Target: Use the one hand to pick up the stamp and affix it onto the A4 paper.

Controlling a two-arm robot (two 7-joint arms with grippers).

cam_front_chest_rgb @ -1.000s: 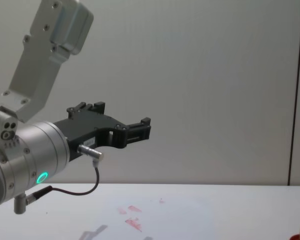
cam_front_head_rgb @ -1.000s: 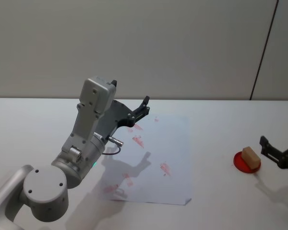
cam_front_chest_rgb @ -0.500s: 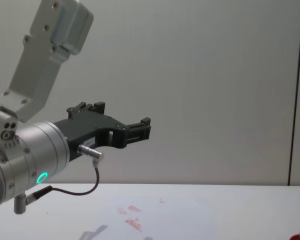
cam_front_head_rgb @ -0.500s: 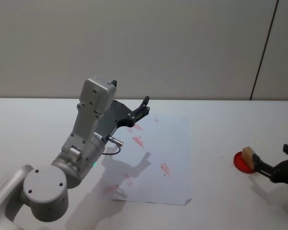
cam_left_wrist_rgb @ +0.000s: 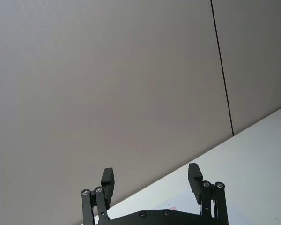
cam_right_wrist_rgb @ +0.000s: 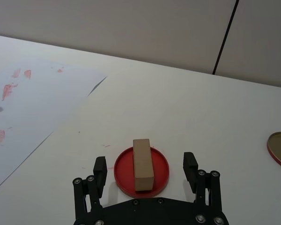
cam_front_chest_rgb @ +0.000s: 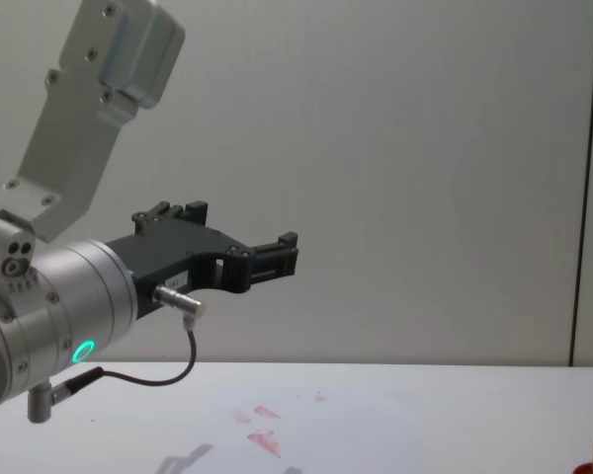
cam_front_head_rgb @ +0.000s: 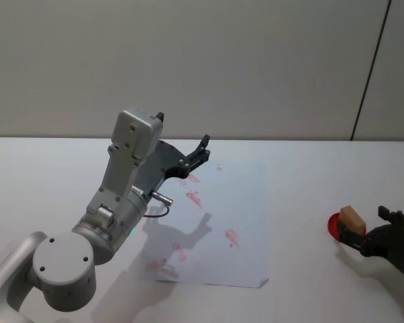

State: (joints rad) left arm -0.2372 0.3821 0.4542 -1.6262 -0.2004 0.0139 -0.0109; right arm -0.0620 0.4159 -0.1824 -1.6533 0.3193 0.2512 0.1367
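The small tan wooden block stamp [cam_right_wrist_rgb: 143,164] stands on a round red dish [cam_right_wrist_rgb: 124,172] on the white tabletop [cam_right_wrist_rgb: 178,103], well right of the thin white A4 paper [cam_front_head_rgb: 239,202] with its red ink marks; the right tool [cam_front_head_rgb: 365,224] sits low at it, fingers spread wide on either side, not touching; a red-rimmed round lid [cam_right_wrist_rgb: 279,150] lies further right; the left tool [cam_front_head_rgb: 200,149], also wide open, hangs raised above the paper's far left part.

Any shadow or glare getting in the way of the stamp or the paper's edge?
Head view: the raised left gripper throws a soft shadow across the paper, with the marks readable through it; no glare. Right wrist view: the stamp is evenly lit, framed by the open right gripper, and a thin shadow line picks out the paper's corner.
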